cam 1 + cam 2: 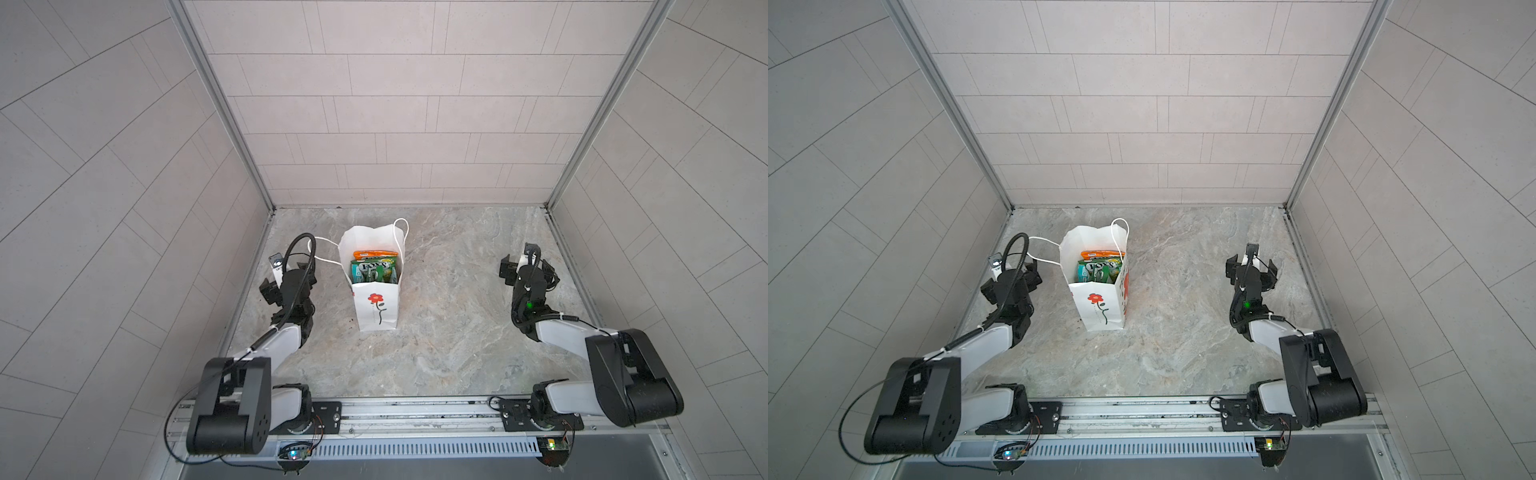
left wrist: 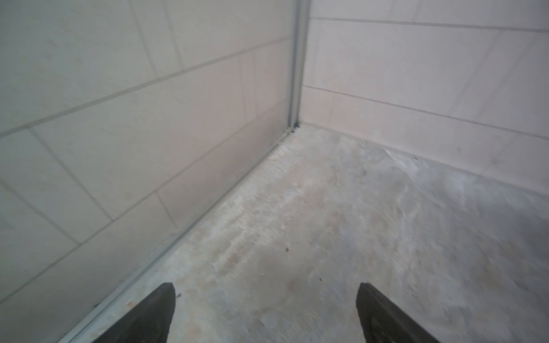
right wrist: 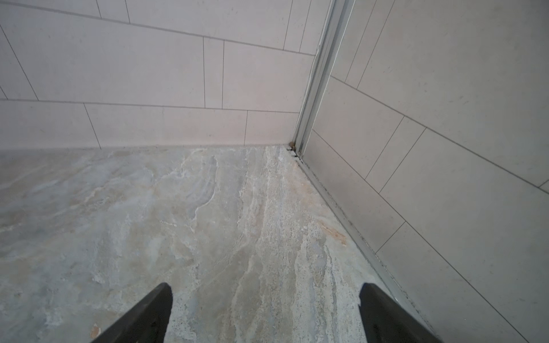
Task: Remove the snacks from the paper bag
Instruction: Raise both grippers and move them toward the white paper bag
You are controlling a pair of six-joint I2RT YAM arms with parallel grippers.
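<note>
The white paper bag (image 1: pixel 376 318) (image 1: pixel 1098 313) with a red flower drawing stands upright and open at the middle-left of the marble floor in both top views. The snacks (image 1: pixel 374 266) (image 1: pixel 1100 266) poke up inside its mouth: an orange pouch at the back, with green and teal pouches in front of it. My left gripper (image 1: pixel 286 279) (image 1: pixel 1011 281) (image 2: pixel 266 289) hangs open to the left of the bag, empty, facing the back left corner. Far to the right, my right gripper (image 1: pixel 528 268) (image 1: pixel 1252 267) (image 3: pixel 266 288) is open and empty. Neither wrist view shows the bag.
Tiled walls close in the floor on the left, back and right, with metal corner posts (image 2: pixel 297 89) (image 3: pixel 315 89). One white cord handle (image 1: pixel 328 251) of the bag loops out toward my left arm. A metal rail (image 1: pixel 415 411) carrying both arm bases runs along the front edge.
</note>
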